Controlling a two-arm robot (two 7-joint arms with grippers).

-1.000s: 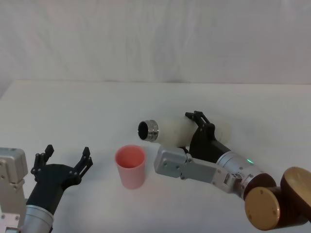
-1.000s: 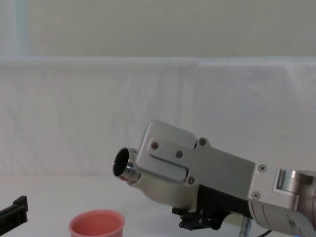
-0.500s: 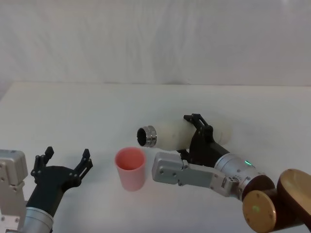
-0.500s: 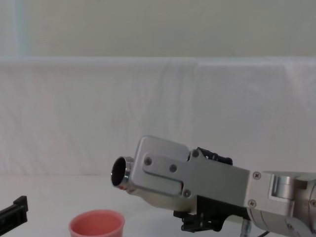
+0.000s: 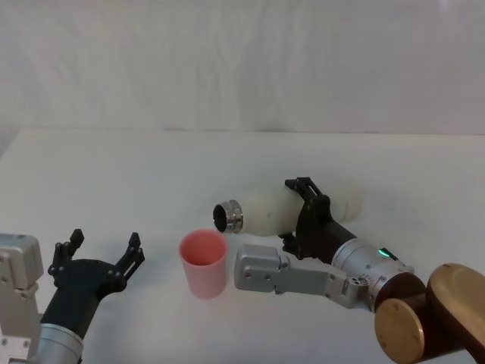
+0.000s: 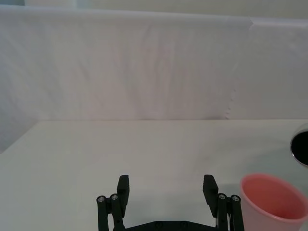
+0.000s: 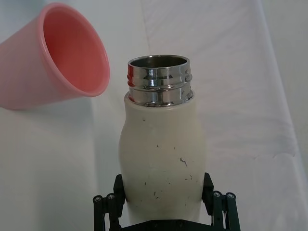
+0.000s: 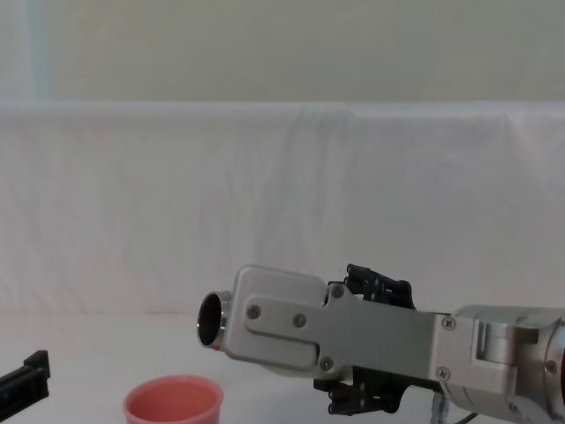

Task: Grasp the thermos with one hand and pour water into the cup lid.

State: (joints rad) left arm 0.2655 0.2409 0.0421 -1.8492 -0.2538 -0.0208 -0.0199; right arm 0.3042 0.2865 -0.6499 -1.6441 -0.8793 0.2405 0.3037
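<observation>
The cream-white thermos (image 5: 269,211) lies tilted nearly on its side in the air, with my right gripper (image 5: 295,214) shut on its body. Its open steel neck (image 5: 228,217) points left, just above and right of the pink cup lid (image 5: 203,262), which stands upright on the table. From the right wrist, the thermos (image 7: 162,154) sits between the fingers with the cup lid (image 7: 67,62) beside its mouth. No water is visible. In the chest view the thermos mouth (image 8: 210,320) hangs above the cup lid (image 8: 172,402). My left gripper (image 5: 104,241) rests open to the cup lid's left.
A white table (image 5: 151,167) runs back to a white cloth backdrop (image 5: 242,61). My right arm's silver wrist housing (image 5: 265,271) sits close to the right of the cup lid. From the left wrist, the cup lid (image 6: 272,202) stands beside the open left gripper (image 6: 166,185).
My right arm has lowered and tipped the thermos, bringing its neck down and closer to the cup lid's rim. The left gripper and the cup lid have stayed put.
</observation>
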